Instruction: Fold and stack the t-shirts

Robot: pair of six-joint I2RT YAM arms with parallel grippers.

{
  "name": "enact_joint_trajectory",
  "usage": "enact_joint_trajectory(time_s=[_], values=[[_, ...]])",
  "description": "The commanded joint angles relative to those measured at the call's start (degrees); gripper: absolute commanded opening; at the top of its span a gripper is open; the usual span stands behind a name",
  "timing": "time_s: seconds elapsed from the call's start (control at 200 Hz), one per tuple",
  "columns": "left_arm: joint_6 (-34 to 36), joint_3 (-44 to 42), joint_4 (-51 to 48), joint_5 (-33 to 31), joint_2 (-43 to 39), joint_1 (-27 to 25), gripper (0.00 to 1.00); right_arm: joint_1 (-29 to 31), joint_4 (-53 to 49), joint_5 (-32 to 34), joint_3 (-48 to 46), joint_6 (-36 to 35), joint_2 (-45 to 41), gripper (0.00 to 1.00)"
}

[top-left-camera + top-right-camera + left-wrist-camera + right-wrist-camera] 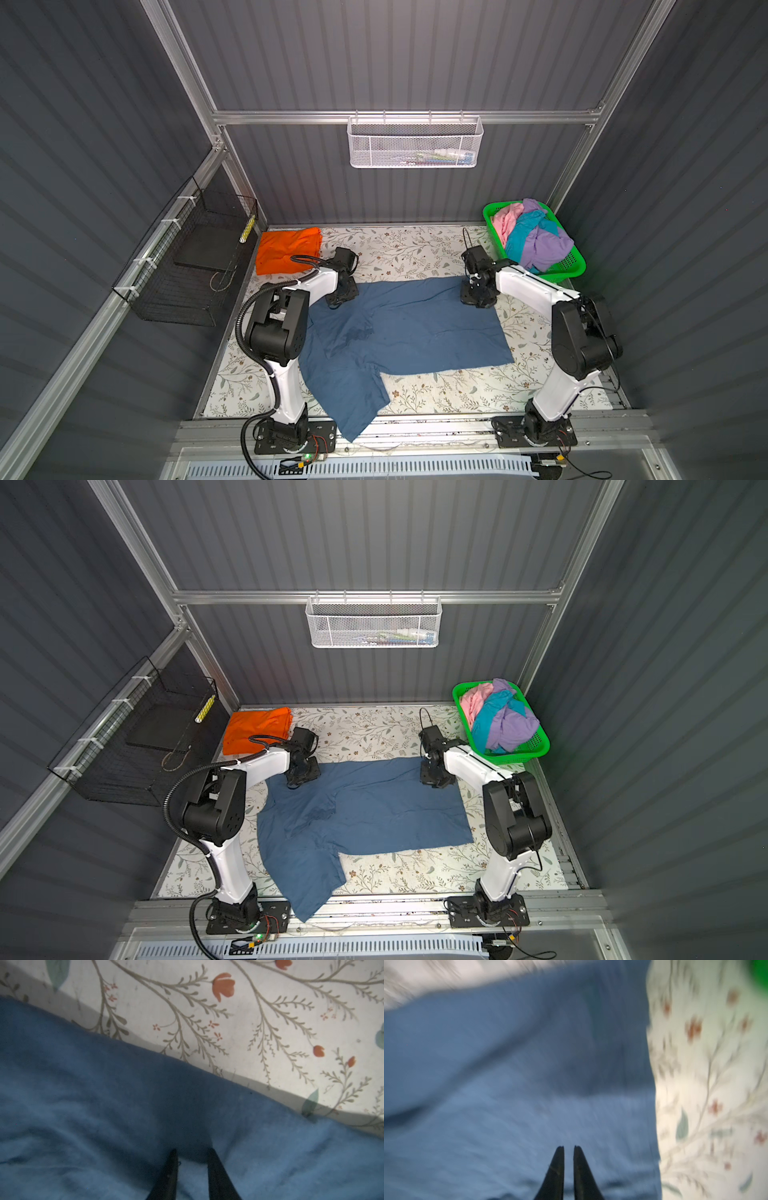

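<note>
A dark blue t-shirt (407,328) (365,808) lies spread across the floral table, one sleeve hanging over the front edge. My left gripper (337,301) (192,1152) is down on its far left corner, jaws a little apart with nothing pinched between them. At the far right corner my right gripper (478,297) (569,1148) has its jaws nearly together above the cloth. A folded orange t-shirt (289,251) lies at the back left. Pink (509,220), turquoise (525,235) and lilac (544,247) t-shirts are crumpled in the green basket (571,266).
A black wire basket (187,266) hangs on the left wall and a white mesh basket (415,143) on the back rail. Bare floral table (415,249) shows between the two grippers and along the front right.
</note>
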Motion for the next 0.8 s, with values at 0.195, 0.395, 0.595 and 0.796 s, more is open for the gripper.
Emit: enact_joint_trajectory(time_s=[0.195,0.395,0.595,0.796], values=[[1.0,-1.0,-2.5,-2.5,-1.0,0.3,0.28,-0.1,-2.3,-4.7,21.0,-1.6,17.4,0.00],[1.3,-0.1,-2.9,-2.3,0.4,0.3,0.28,0.3,-2.6,-5.2,21.1,-1.4,20.4,0.00],[1.4,-0.5,-2.4,-2.5,1.1,0.4,0.28,0.2,-2.9,-0.2,12.1,-2.4,16.1,0.00],[1.6,-0.3,-1.8,-1.8,1.9,1.3,0.28,-0.5,-1.0,2.2,-4.3,-1.8,6.5,0.00]])
